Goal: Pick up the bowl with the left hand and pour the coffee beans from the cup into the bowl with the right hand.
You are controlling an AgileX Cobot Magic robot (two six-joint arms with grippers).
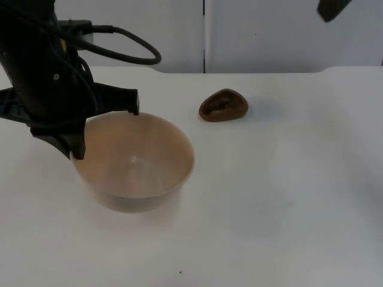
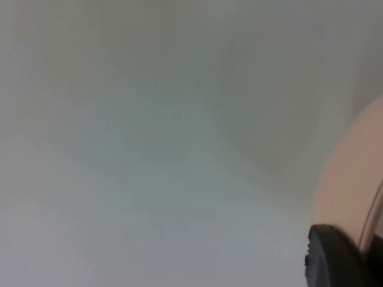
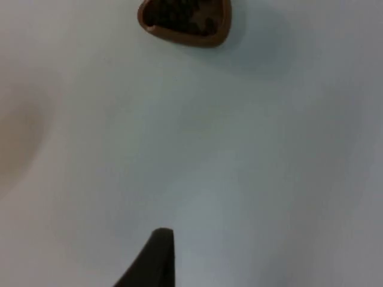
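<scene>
L tool [image 1: 105, 133] astride bowl [image 1: 143, 179] rim

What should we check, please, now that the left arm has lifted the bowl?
1. Left gripper at the bowl rim: ok, fingers straddle the near-left rim.
2. Grip closed on the rim: ok.
3. Bowl held above the table: ok.
4. Cup upright: ok, it stands behind the bowl.
5. Beans in the cup: cannot tell; dark contents show in the right wrist view.
6. Right gripper at the cup: not ok, the arm is well away from it.
</scene>
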